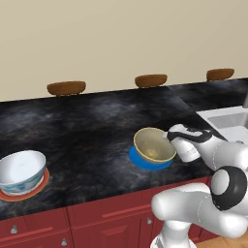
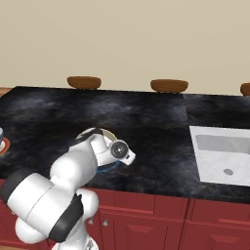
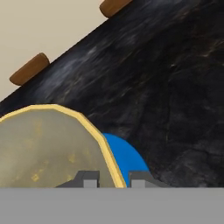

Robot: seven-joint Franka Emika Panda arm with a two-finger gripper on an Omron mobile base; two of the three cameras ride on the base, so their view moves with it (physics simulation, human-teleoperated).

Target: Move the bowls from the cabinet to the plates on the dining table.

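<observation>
In the hand view, you see the gripper [image 3: 109, 178] at the bottom centre of the frame, its two dark fingertips [image 3: 89, 179] clenched on the yellow rim of the olive-tan bowl [image 3: 43, 148], one tip inside the rim and one outside. The bowl occupies the lower left of that frame, and the blue plate [image 3: 127, 157] shows as a crescent just right of the rim, under the bowl. In the left base view, locate the olive-tan bowl [image 1: 154, 144] at centre right; it is tilted, its golden inside facing the lower left, and it sits over the blue plate [image 1: 140, 161] on the dining table [image 1: 87, 131]. The gripper [image 1: 169, 137] meets the bowl's right rim. At the lower left of that view, the white patterned bowl [image 1: 20, 172] stands upright on the orange-red plate [image 1: 29, 193]. Three brown stools [image 1: 66, 87] line the far edge of the table. In the right base view, a white sink [image 2: 222, 155] lies at the right of the frame.
</observation>
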